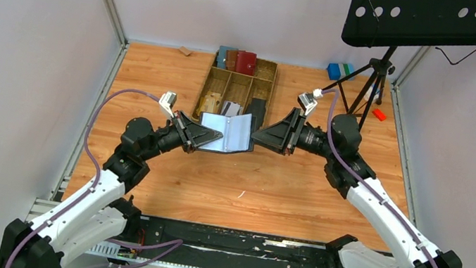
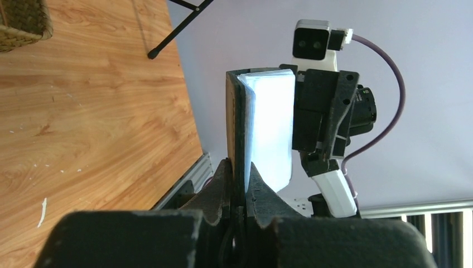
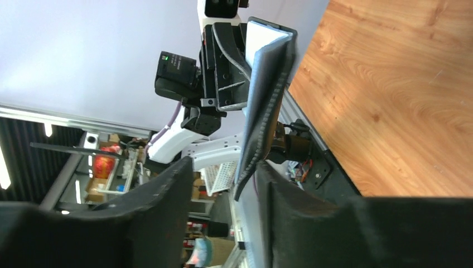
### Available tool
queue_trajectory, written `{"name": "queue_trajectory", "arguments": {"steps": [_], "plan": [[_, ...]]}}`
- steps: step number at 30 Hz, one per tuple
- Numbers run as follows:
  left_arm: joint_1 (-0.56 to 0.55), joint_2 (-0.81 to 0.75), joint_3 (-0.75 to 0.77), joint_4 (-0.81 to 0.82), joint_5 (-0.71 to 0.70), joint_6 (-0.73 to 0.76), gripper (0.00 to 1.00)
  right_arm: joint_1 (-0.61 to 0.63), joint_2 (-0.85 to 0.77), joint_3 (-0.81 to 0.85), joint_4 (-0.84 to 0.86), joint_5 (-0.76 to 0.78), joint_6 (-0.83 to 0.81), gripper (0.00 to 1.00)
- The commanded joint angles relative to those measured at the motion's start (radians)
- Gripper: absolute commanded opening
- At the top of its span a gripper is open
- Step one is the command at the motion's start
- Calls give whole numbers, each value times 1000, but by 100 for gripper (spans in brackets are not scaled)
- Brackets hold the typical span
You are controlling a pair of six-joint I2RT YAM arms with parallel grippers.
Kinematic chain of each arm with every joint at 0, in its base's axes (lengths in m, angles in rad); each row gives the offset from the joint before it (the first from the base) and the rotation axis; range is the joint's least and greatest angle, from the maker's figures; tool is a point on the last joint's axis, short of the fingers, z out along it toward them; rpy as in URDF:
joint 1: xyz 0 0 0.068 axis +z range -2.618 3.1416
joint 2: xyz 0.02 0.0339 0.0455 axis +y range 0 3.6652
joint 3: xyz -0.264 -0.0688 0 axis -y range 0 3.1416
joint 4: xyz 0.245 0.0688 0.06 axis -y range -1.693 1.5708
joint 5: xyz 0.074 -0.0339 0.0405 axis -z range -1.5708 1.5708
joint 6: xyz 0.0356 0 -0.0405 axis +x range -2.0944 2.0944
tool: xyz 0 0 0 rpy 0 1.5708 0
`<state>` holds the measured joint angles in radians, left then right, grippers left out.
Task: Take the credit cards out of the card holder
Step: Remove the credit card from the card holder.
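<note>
The black card holder (image 1: 228, 132) is held open above the table, its grey-blue sleeve pages facing up. My left gripper (image 1: 198, 134) is shut on its left cover; in the left wrist view the jaws (image 2: 240, 187) pinch the black cover (image 2: 237, 123) beside the pale pages (image 2: 273, 128). My right gripper (image 1: 261, 136) is open at the holder's right edge. In the right wrist view the holder's edge (image 3: 262, 128) hangs between the spread fingers (image 3: 226, 198), close to the right finger. No separate credit card shows in the sleeves.
A wicker tray (image 1: 272, 75) behind the holder contains red, brown and blue wallets (image 1: 237, 60), a long black piece (image 1: 257, 112) and small pale items (image 1: 230, 109). A music stand's tripod (image 1: 371, 83) stands at the back right, with a red item (image 1: 378, 114) nearby.
</note>
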<state>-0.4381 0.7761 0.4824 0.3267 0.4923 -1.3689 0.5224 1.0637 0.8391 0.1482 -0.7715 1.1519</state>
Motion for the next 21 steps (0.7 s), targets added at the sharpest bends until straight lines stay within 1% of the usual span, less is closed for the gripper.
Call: {"name": "queue_trajectory", "arguments": {"steps": [1, 4, 7, 9, 11, 13, 14, 16, 18, 21], "plan": [[2, -20, 23, 30, 9, 27, 0, 4, 7, 3, 63, 10, 0, 39], [1, -35, 18, 37, 1, 24, 0, 4, 35, 31, 12, -5, -21, 34], [1, -22, 23, 65, 21, 24, 0, 4, 73, 57, -8, -28, -38, 28], [0, -8, 29, 92, 36, 21, 0, 4, 91, 71, -18, -36, -46, 28], [-4, 9, 35, 112, 45, 17, 0, 6, 109, 88, -38, -45, -57, 25], [-8, 18, 48, 111, 49, 22, 0, 6, 122, 97, -38, -53, -59, 19], [-10, 22, 53, 107, 52, 31, 0, 6, 126, 105, -39, -55, -60, 13], [-10, 26, 64, 88, 51, 46, 0, 6, 131, 114, -31, -57, -61, 6], [-13, 37, 80, 43, 53, 69, 0, 9, 138, 126, -23, -61, -71, 5], [-32, 58, 132, -60, 48, 146, 9, 27, 169, 188, -94, -69, -143, 3]]}}
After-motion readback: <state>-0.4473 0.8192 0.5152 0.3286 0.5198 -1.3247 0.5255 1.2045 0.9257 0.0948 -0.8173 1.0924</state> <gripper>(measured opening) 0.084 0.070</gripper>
